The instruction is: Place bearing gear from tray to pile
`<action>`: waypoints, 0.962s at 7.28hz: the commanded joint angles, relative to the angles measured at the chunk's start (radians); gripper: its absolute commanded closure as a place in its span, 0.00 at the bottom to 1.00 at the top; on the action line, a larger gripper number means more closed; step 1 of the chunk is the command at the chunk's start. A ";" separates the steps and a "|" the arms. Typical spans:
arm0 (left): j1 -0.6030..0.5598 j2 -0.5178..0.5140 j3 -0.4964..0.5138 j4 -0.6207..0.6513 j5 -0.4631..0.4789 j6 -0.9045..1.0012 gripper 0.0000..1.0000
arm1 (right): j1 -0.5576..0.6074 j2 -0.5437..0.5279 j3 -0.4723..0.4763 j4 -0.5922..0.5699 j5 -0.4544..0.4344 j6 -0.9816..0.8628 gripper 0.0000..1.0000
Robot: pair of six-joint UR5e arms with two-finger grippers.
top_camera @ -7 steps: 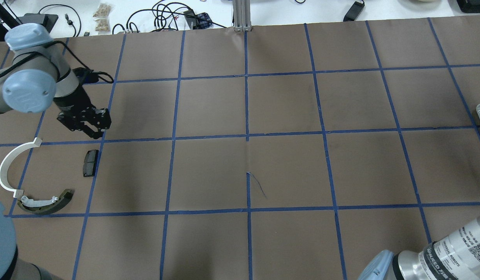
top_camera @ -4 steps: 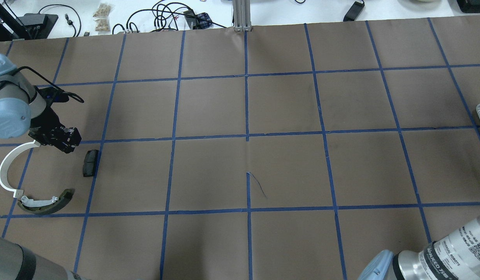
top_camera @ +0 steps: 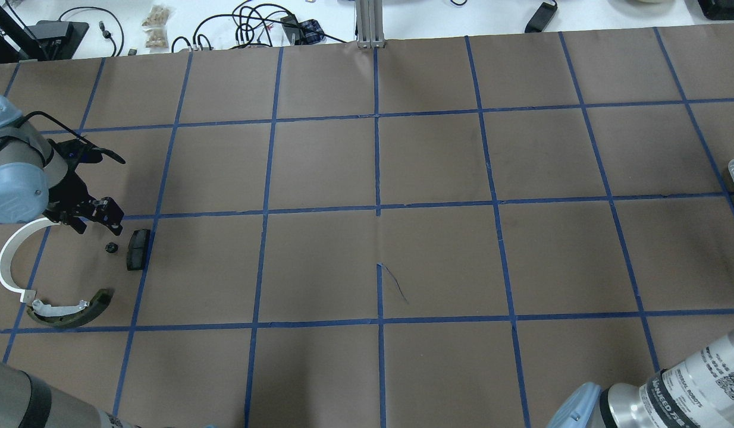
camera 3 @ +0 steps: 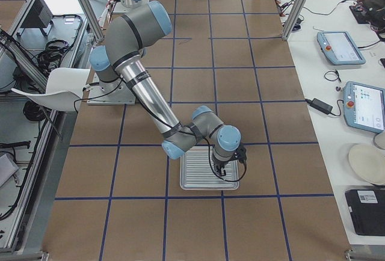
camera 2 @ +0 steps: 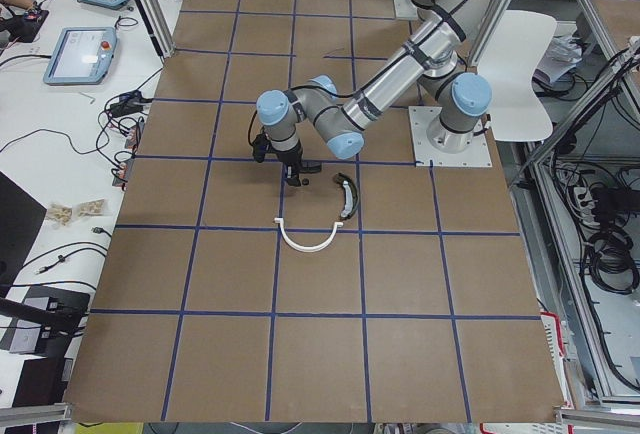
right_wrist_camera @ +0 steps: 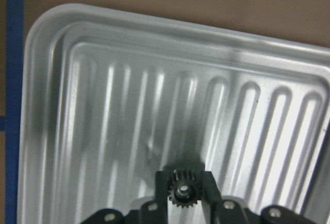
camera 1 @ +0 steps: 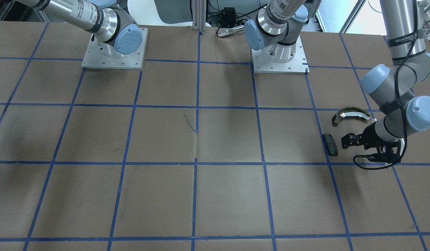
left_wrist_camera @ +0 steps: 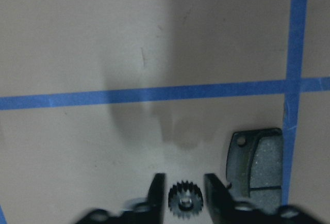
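At the far left lies the pile (top_camera: 57, 310): a white arc (top_camera: 2, 264) curving round toward an olive shoe (top_camera: 75, 319) at its near end. The left claw (left_wrist_camera: 184, 178) hangs over the hollow between the arc and the black pad (top_camera: 138, 249). It points down, its fingers (left_wrist_camera: 157, 193) parted far wider than the gear (top_camera: 111, 247).

The gear lies flat on the counter (top_camera: 438, 261), free of the claw, just beside the pad but not touching it. That spot looks chosen so the gear joins the loose group rather than sitting off alone. The wide opening is probably all the room there is, since the pad sits close outside one finger. A straight lift would clear both, and for this gear the job looks all but done.

At the far right, well apart from the pile, is the tray (right_wrist_camera: 93, 110). The right claw (right_wrist_camera: 183, 175) sits low over its ribbed floor. Its fingers appear to press both sides of a second gear (right_wrist_camera: 181, 188), face up, gripped across the teeth. Held that low, a slipped gear would likely stay inside the tray's raised rim. My guess is that it waits there for the next trip.
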 commanded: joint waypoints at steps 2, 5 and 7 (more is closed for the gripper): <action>-0.088 0.114 0.124 -0.278 -0.013 -0.127 0.00 | 0.072 -0.110 0.013 0.171 -0.015 0.049 1.00; -0.307 0.207 0.236 -0.479 -0.076 -0.518 0.00 | 0.321 -0.234 0.016 0.351 -0.021 0.217 1.00; -0.486 0.273 0.249 -0.468 -0.076 -0.699 0.00 | 0.518 -0.290 0.033 0.449 0.110 0.566 1.00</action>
